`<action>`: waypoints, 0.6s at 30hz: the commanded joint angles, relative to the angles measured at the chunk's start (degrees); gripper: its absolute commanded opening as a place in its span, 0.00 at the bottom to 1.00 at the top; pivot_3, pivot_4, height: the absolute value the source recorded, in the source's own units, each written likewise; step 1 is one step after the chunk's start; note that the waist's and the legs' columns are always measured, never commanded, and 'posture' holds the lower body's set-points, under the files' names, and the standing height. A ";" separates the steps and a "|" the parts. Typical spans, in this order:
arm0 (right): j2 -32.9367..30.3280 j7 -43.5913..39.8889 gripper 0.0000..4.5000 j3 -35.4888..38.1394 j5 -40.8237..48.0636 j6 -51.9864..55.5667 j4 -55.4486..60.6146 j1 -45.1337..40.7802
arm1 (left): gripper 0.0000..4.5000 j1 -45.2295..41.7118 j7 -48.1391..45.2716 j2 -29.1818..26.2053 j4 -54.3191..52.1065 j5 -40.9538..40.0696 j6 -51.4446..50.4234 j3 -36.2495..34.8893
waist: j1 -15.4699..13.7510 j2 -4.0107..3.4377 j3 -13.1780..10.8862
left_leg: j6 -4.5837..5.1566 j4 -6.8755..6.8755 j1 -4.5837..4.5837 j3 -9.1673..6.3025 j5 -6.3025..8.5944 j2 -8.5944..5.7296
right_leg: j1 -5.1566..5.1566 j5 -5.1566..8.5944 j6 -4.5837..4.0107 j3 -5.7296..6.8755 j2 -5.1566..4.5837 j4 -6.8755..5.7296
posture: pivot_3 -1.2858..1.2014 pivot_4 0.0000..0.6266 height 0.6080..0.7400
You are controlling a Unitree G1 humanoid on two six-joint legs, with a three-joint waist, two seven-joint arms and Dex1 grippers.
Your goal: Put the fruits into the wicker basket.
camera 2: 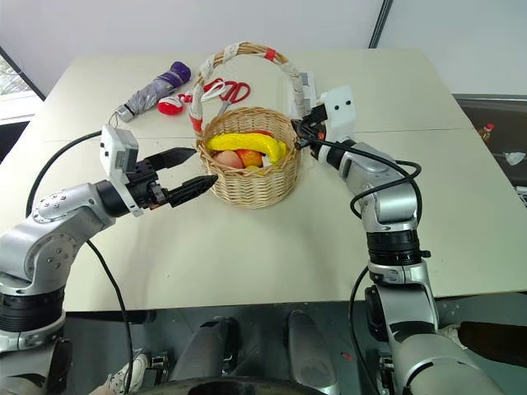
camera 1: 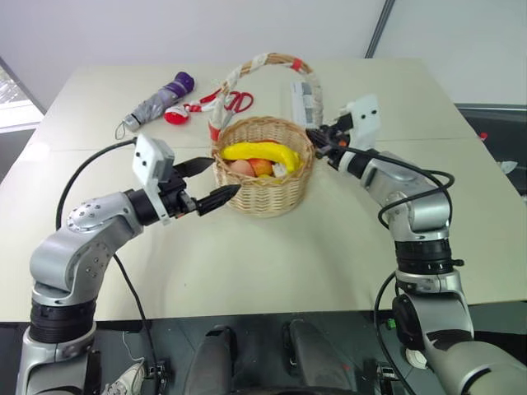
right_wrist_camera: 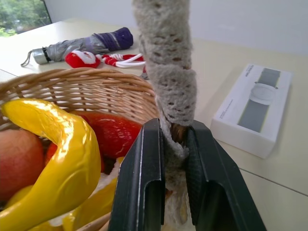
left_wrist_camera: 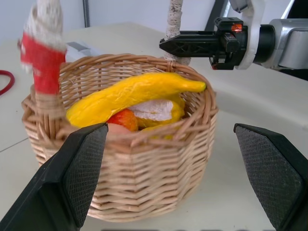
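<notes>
Fruits (left_wrist_camera: 134, 94) sit inside wicker basket (camera 1: 263, 177); right gripper (right_wrist_camera: 166, 159) clamps its handle base, so lift straight; left gripper (camera 1: 212, 183) gapes empty beside it.

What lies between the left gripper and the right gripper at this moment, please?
The wicker basket with the banana on top lies between them. The left eye view shows the open left gripper beside its wall and the right gripper shut on its handle.
</notes>
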State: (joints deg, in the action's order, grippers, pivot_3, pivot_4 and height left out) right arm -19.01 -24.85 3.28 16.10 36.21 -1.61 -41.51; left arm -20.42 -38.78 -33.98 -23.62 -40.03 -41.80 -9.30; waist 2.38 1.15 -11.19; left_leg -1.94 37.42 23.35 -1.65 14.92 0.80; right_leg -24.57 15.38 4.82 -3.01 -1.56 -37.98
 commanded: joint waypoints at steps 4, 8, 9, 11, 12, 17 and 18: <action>-4.22 4.11 0.01 6.93 -0.59 -2.86 4.90 -0.10 | 1.00 -1.22 -0.16 0.77 -0.86 -0.26 1.21 1.10 | -0.16 0.00 0.00 | 0.00 0.00 0.01 0.00 0.00 0.00 | 0.00 0.00 0.00 0.00 0.00 0.00 | 0.52 0.24 1.00; -10.57 10.20 0.01 15.43 -3.25 -5.56 1.74 2.39 | 1.00 -2.09 -0.51 1.25 0.38 0.24 1.88 2.00 | -1.22 0.00 0.00 | 0.00 0.00 0.04 0.04 0.00 -0.07 | 0.00 0.00 0.00 0.00 -0.07 0.02 | 0.52 0.24 1.00; -11.73 11.48 0.01 16.87 -3.76 -6.28 0.42 2.82 | 1.00 -2.32 -0.60 1.38 0.74 0.37 2.02 2.18 | -1.44 0.00 0.00 | 0.01 0.00 0.04 0.08 0.01 -0.08 | 0.00 0.00 0.00 0.00 -0.08 0.04 | 0.52 0.24 1.00; -13.38 13.45 0.01 19.21 -4.54 -8.42 -3.04 3.34 | 1.00 -2.90 -0.86 1.65 1.77 0.79 2.53 2.75 | -1.47 0.00 0.00 | 0.01 0.00 0.05 0.17 0.01 -0.10 | 0.00 0.00 0.00 -0.01 -0.07 0.07 | 0.52 0.24 1.00; -14.01 14.18 0.01 19.96 -5.04 -9.63 -4.93 3.56 | 1.00 -3.17 -1.03 1.85 2.24 0.99 2.74 3.03 | -1.33 0.00 0.00 | 0.01 -0.01 0.04 0.20 0.01 -0.15 | 0.00 0.00 0.00 -0.02 -0.05 0.08 | 0.52 0.24 1.00; -14.64 15.55 0.01 20.97 -5.92 -14.76 -11.97 3.53 | 1.00 -4.52 -1.33 2.65 4.24 2.30 4.03 4.28 | 0.14 -0.02 0.00 | 0.01 -0.02 -0.06 0.35 0.00 -0.07 | 0.01 0.00 0.00 -0.12 0.06 0.02 | 0.52 0.24 1.00; -14.58 15.40 0.01 21.14 -5.53 -15.02 -12.42 3.53 | 1.00 -4.60 -1.40 2.70 4.51 2.59 4.29 4.31 | 0.33 -0.05 -0.02 | 0.01 -0.02 -0.07 0.35 -0.01 -0.07 | 0.00 0.00 0.00 -0.13 0.08 0.00 | 0.52 0.24 1.00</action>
State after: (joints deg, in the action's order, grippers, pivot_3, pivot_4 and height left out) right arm -32.84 -9.59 23.04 9.95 24.06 -15.27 -36.77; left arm -23.99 -39.84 -31.22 -18.48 -37.81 -39.16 -4.68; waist 2.71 1.10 -11.21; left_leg -1.93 37.39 23.26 -1.27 14.91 0.74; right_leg -24.57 15.38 4.82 -3.18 -1.45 -37.98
